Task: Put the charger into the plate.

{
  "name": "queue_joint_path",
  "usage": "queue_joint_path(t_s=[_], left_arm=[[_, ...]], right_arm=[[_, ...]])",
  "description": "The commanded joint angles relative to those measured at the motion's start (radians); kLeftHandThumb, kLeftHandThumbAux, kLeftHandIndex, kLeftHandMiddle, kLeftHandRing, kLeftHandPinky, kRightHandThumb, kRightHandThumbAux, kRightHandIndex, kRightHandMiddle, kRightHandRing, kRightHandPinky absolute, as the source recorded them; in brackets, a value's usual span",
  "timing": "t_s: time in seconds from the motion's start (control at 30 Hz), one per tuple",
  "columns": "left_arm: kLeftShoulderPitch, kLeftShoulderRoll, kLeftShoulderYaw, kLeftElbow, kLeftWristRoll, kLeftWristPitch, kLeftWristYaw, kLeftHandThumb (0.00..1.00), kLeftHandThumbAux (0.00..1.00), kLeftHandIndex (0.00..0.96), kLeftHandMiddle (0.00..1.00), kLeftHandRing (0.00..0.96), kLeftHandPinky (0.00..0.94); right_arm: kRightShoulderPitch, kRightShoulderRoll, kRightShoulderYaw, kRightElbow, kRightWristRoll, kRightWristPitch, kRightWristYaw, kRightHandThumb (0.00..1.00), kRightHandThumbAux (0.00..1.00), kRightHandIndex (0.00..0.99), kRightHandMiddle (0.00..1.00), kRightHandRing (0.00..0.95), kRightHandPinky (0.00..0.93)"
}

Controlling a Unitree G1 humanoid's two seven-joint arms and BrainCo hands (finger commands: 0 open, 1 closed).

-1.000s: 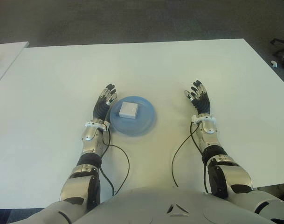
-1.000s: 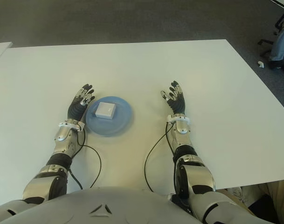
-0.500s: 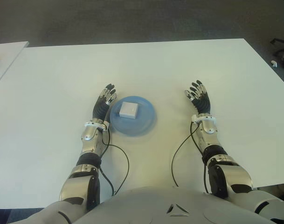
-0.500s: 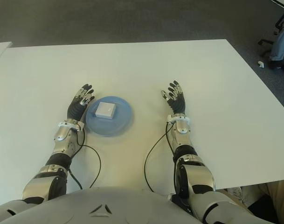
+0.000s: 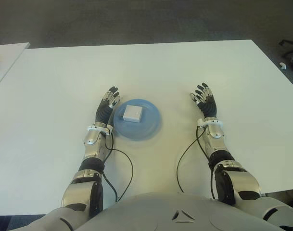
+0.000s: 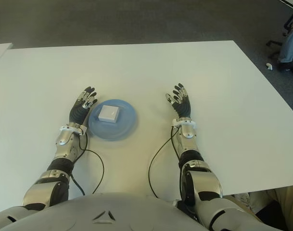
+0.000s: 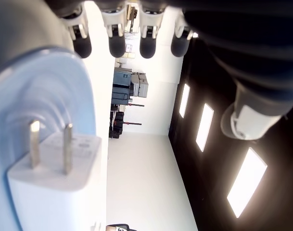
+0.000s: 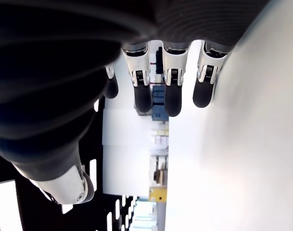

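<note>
Presently on the matte white table (image 5: 184, 72): one charger (image 5: 133, 113), a square white plug block of smooth plastic with rounded corners and two flat metal prongs, lying inside the plate (image 5: 148, 126). Plate: round, pale blue, glossy, shallow raised rim. No legible writing on either item. Left hand (image 5: 108, 106): just beside the plate's left rim, fingers extended and empty. Right hand (image 5: 204, 99): well apart to the plate's right, fingers likewise spread, holding nothing. Black cables (image 5: 185, 147) trail from both forearms.

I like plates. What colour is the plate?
Light blue; the plate shows best in the left eye view.
</note>
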Motion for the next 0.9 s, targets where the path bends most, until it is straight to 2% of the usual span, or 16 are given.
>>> queue_joint_path(t_s=[0.03,0.9], left_arm=[[0.032,-0.004,-0.005,0.033,0.01,0.039,0.016,0.039,0.536,0.0,0.037,0.007,0.0],[0.038,-0.002,-0.005,0.025,0.01,0.038,0.013,0.036,0.525,0.0,0.032,0.002,0.0]], right_arm=[[0.035,0.012,0.005,0.01,-0.005,0.024,-0.002,0.069,0.714,0.055,0.142,0.136,0.142],[0.051,0.025,0.023,-0.019,-0.016,0.005,-0.006,0.086,0.711,0.064,0.123,0.123,0.149]])
